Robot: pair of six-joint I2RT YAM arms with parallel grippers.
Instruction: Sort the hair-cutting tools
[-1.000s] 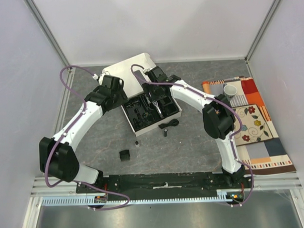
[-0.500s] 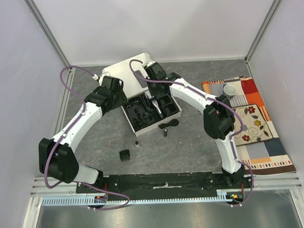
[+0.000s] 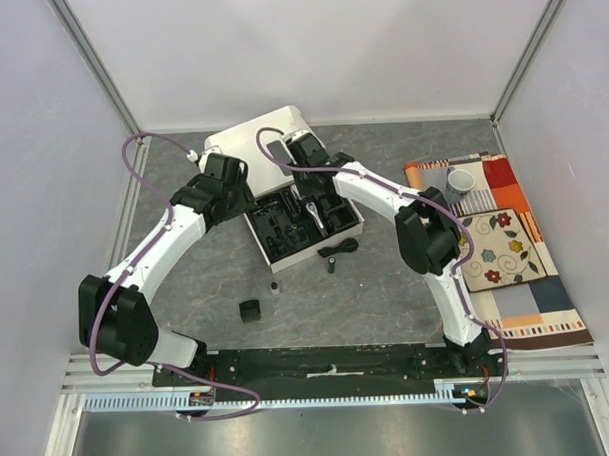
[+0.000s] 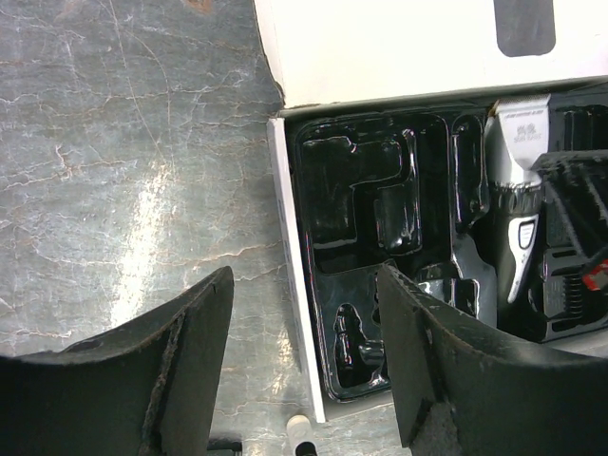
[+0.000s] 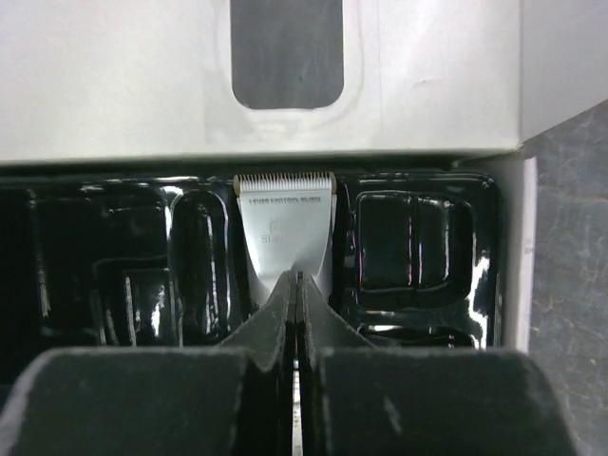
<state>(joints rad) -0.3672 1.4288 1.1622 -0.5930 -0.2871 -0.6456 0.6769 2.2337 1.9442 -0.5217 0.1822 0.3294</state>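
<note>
The black-and-silver hair clipper (image 3: 313, 214) lies in the black tray (image 3: 282, 236) of the white box, blade toward the lid. My right gripper (image 5: 296, 276) is shut, fingers flat together with nothing between them, tips just above the clipper's (image 5: 285, 223) silver head. My left gripper (image 4: 304, 285) stands open over the tray's left edge (image 4: 285, 237), one finger over the table and one over the tray, holding nothing. On the table in front of the box lie a coiled cord (image 3: 340, 249), a small cylinder (image 3: 331, 266), a tinier one (image 3: 275, 287) and a black block (image 3: 250, 311).
The box's white lid (image 3: 253, 142) lies open toward the back. A grey cup (image 3: 460, 181) stands on a patterned cloth (image 3: 510, 246) at the right. Walls close the table at the back and both sides.
My right gripper has shut and drawn back toward the lid, leaving the clipper lying in the tray. The left arm has not moved.
</note>
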